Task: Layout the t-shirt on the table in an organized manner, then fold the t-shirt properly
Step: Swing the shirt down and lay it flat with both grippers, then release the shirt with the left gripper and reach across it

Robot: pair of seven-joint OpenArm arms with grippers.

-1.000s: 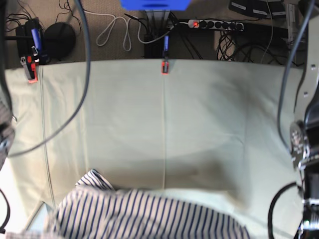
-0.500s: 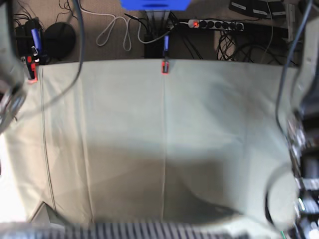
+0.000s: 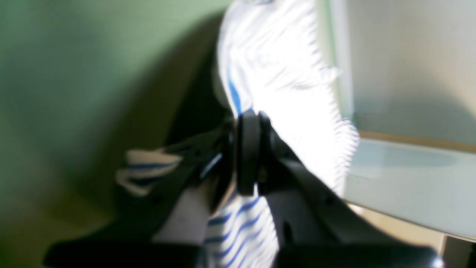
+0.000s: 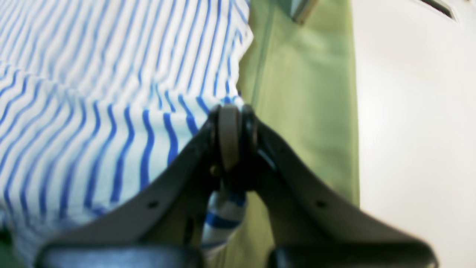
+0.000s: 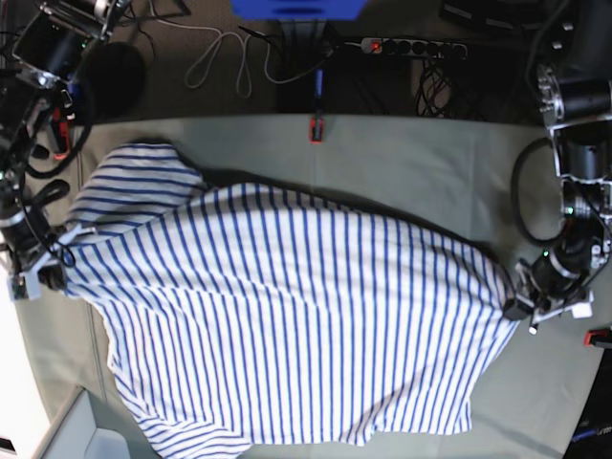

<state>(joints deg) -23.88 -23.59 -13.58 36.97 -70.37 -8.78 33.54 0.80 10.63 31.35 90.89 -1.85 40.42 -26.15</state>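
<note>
Two grippers are clamped on the t-shirt, stretched wide over the table: the left gripper pinches one edge, the right gripper the opposite one. It looks light, limp and quick to bunch, so edges and corners seem the best holds. Both wrist views are blurred, the neck label can't be made out, and the shirt's near hem runs to the frame's bottom.

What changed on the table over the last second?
The t-shirt went from a bunch at the near edge of the base view to stretched wide across the table, between the left gripper and right gripper. Both stay shut on its edges. The red clamp has not moved.
</note>
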